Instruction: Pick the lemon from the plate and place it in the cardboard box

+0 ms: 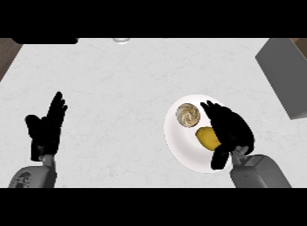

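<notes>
Lemon (207,137) and swirled bun (188,114) on white plate (182,153), straight-fingered right hand (231,128) just beside the lemon.

White marbled counter (117,75), white plate (182,152) lying on its near right part, grey box (290,75) at the far right edge, small pale round thing (121,39) at the far edge

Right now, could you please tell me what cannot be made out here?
Head view:
Lemon: right side hidden by the right robot hand; contact unclear.
Plate: right rim hidden under that hand.
Box: cut off by the right edge; inside unseen.
Pale object at the top edge: cut off, too small to name.
</notes>
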`<state>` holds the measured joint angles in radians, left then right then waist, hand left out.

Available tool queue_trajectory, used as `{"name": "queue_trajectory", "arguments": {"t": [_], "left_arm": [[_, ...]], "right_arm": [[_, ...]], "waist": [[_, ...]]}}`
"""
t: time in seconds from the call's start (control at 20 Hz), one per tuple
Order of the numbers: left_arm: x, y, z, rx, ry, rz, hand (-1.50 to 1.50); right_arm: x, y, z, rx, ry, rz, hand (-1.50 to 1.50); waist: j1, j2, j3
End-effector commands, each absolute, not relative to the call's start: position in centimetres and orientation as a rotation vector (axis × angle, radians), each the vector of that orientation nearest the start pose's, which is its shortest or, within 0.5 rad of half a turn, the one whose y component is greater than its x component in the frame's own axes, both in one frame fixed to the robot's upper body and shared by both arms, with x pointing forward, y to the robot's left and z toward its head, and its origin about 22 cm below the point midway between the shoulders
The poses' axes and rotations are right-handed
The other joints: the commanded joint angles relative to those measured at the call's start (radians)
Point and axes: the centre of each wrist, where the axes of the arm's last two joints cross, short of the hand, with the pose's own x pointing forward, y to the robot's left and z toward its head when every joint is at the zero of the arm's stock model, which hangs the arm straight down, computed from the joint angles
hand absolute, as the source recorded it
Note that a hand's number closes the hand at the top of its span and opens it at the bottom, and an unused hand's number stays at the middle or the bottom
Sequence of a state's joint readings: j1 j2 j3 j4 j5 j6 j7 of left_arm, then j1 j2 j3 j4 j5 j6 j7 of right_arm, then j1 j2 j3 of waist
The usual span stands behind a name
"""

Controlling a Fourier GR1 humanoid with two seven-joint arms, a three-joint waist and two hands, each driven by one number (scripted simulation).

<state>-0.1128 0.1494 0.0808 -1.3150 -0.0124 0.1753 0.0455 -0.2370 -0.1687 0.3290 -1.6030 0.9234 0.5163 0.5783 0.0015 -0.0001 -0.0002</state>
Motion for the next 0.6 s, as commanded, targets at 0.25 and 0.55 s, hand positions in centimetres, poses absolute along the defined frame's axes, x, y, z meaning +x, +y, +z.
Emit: {"name": "queue_trajectory", "arguments": {"t": [0.25, 0.55], "left_arm": [[25.4, 26.6, -4.3, 0.309, -1.397, 0.064, 0.00], [25.4, 29.9, -3.0, 0.303, -1.401, 0.066, 0.00]], "right_arm": [[28.9, -14.4, 3.7, -0.729, -0.918, 1.280, -1.50], [27.5, -17.2, 1.6, -0.731, -0.931, 1.273, -1.50]], "waist": [[0.002, 0.000, 0.000], [0.000, 0.000, 0.000]]}}
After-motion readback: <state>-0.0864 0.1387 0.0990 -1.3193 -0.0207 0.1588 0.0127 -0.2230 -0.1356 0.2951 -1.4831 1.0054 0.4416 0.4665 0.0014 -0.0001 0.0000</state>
